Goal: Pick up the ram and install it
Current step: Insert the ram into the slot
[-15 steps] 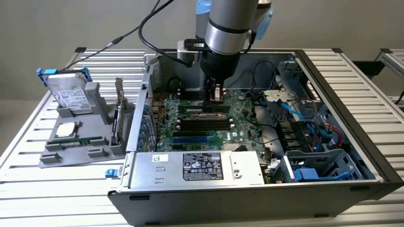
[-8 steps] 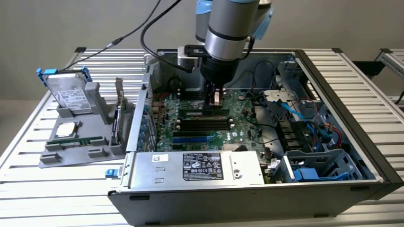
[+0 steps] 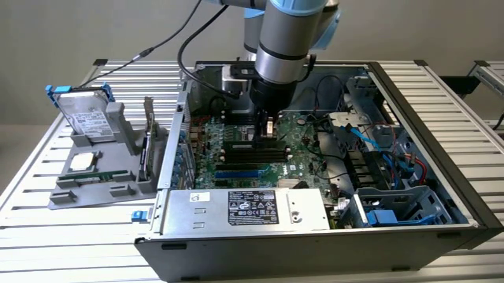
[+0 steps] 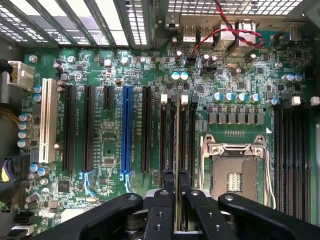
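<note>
The ram (image 4: 178,130) shows edge-on in the wrist view as a thin pale strip. It stands upright in line with the black memory slots (image 4: 192,135) beside the processor socket (image 4: 232,170). My gripper (image 4: 176,175) is shut on the ram's near end, one black finger (image 4: 167,186) on each side. In the exterior view the gripper (image 3: 268,131) reaches straight down into the open computer case (image 3: 441,153), with the ram (image 3: 266,142) low over the motherboard's slot row. I cannot tell whether the stick is seated in a slot.
A grey holder (image 3: 75,197) on the exterior view's left carries a hard drive in a blue frame (image 3: 82,112), a square silver chip (image 3: 82,161) and a green strip (image 3: 98,177). The power supply (image 3: 244,209) lines the case front. Cables (image 3: 370,147) crowd the exterior view's right.
</note>
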Controlling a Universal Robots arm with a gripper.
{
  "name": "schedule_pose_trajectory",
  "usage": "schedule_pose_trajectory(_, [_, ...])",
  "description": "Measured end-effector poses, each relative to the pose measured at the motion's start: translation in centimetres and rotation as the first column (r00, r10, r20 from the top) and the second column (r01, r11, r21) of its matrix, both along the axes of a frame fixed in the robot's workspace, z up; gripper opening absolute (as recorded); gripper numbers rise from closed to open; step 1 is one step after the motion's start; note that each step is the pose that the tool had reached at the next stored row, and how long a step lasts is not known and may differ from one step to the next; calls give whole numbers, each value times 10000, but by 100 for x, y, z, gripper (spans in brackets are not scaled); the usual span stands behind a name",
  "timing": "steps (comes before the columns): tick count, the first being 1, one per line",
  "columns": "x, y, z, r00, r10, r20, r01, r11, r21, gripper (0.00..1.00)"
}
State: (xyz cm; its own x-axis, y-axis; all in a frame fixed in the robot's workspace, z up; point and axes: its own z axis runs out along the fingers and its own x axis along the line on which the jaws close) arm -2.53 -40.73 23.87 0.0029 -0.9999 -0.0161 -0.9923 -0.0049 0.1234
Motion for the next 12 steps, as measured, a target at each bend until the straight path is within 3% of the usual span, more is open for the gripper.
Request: schedule_pose_trajectory(12, [40, -3, -10, 10000, 2, 2, -2, 10000, -16, 14])
